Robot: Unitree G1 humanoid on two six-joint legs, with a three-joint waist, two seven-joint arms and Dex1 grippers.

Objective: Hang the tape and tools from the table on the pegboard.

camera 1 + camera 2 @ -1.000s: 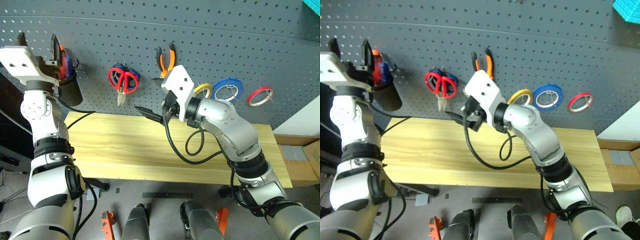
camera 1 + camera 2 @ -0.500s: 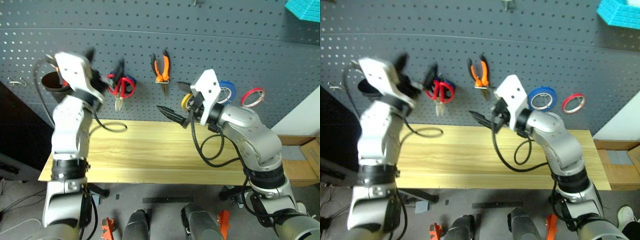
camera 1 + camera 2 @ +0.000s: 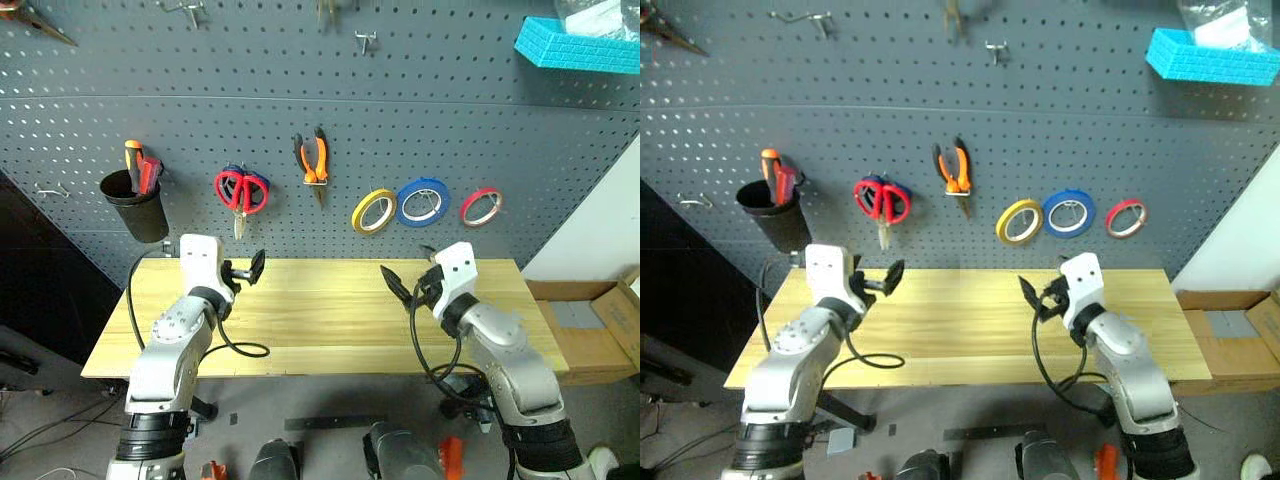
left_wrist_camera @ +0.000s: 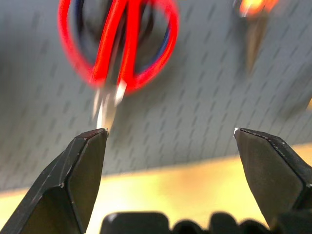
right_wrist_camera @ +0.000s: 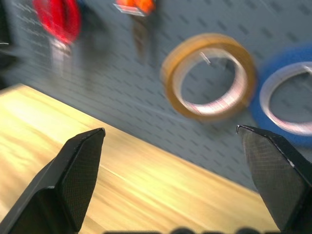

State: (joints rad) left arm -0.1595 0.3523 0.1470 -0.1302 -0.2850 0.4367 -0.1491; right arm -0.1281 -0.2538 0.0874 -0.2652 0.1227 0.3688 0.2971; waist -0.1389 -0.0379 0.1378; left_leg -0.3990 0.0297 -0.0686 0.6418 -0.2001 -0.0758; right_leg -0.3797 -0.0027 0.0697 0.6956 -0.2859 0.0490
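Left eye view: nothing of the task lies on the table [image 3: 310,330]; its wooden top carries only the robot's cables. The yellowish-tan tape [image 3: 374,211] hangs on the pegboard [image 3: 330,120], just beside the blue roll [image 3: 421,201] at its 9 o'clock, with the red roll [image 3: 481,206] further along. The red-handled scissors [image 3: 238,190] hang points down, their long axis vertical, at 9 o'clock from the orange-and-black pliers [image 3: 314,160], which also hang nose down. The red-handled screwdriver [image 3: 145,172] stands in the black cup [image 3: 138,204] at the far left of the row.

The left gripper [image 3: 247,270] is held low over the table with its fingers spread wide and nothing between them; the scissors lie at about 12 o'clock from it, well apart, so the left arm is the nearer to them. The right gripper [image 3: 402,285] is likewise spread wide and empty, with the tape at about 11 o'clock above it, apart.

Judging from how things hang, the task looks finished, and no further pick seems called for.
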